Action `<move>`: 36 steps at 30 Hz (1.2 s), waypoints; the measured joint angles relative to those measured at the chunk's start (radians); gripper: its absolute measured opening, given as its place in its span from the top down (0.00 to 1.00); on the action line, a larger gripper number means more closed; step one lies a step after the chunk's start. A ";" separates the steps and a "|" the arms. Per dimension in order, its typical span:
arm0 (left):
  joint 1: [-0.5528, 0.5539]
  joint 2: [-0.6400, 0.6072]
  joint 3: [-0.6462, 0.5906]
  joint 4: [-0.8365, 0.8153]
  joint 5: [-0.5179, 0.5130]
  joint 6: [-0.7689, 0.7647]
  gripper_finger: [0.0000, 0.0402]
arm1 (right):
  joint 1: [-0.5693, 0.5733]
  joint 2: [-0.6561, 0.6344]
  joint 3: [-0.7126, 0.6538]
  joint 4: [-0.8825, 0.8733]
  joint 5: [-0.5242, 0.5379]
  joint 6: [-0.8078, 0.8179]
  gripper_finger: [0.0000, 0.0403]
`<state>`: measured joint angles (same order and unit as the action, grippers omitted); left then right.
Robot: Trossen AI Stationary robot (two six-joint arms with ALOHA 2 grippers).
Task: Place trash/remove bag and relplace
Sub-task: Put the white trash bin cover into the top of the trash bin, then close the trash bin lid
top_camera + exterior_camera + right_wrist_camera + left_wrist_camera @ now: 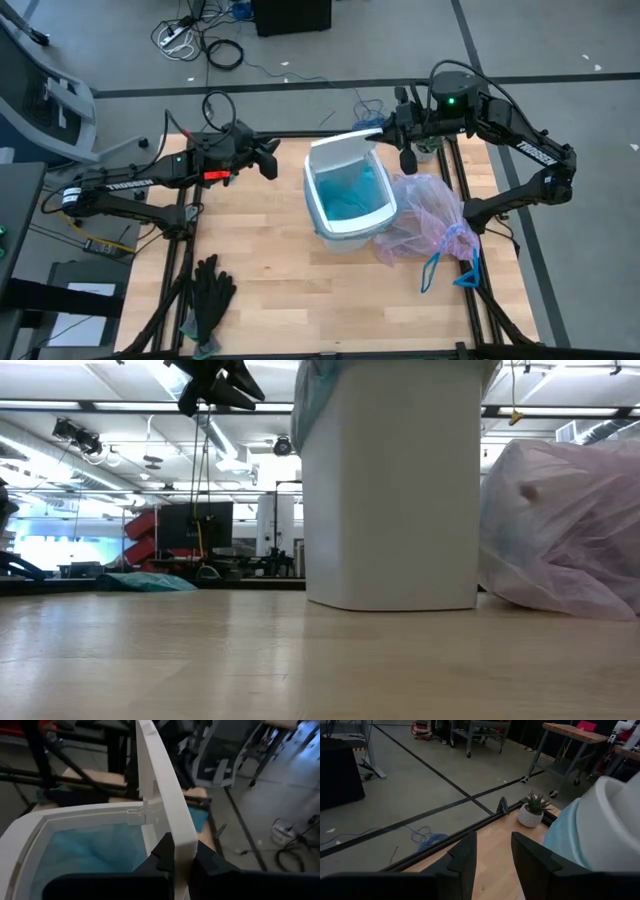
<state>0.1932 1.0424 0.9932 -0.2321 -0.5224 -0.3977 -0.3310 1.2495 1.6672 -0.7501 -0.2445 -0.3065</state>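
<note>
A white bin (345, 200) stands mid-table, lined with a light-blue bag (350, 190). Its white lid (343, 141) is raised at the far rim, and my right gripper (387, 130) is shut on it. The pink-lavender bag (430, 215) lies bunched on the table against the bin's right side, its blue ties (455, 268) trailing toward the near edge. The trash does not show loose anywhere. My left gripper (268, 160) hovers open left of the bin, above the table, holding nothing. My right gripper pinches the raised lid's free edge (176, 837) between its two fingers (161, 857). It comes from the table's right, about level and slightly downward. The lid stands tilted up, hinged to the bin's rim (142, 812).
Black gloves (210, 295) lie near the table's front left. A small potted plant (532, 810) stands at the far right corner. Bare wood lies in front of the bin.
</note>
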 joint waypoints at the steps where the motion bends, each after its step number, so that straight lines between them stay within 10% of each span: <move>1: 0.000 0.000 0.000 0.000 0.000 0.000 0.67 | 0.002 0.001 0.000 -0.017 0.000 0.005 0.97; 36: -0.065 0.000 0.000 0.000 0.000 -0.037 0.67 | -0.004 0.017 -0.020 -0.012 0.121 0.019 0.75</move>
<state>0.1280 1.0424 0.9932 -0.2317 -0.5228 -0.4343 -0.3351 1.2666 1.6470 -0.7623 -0.1237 -0.2879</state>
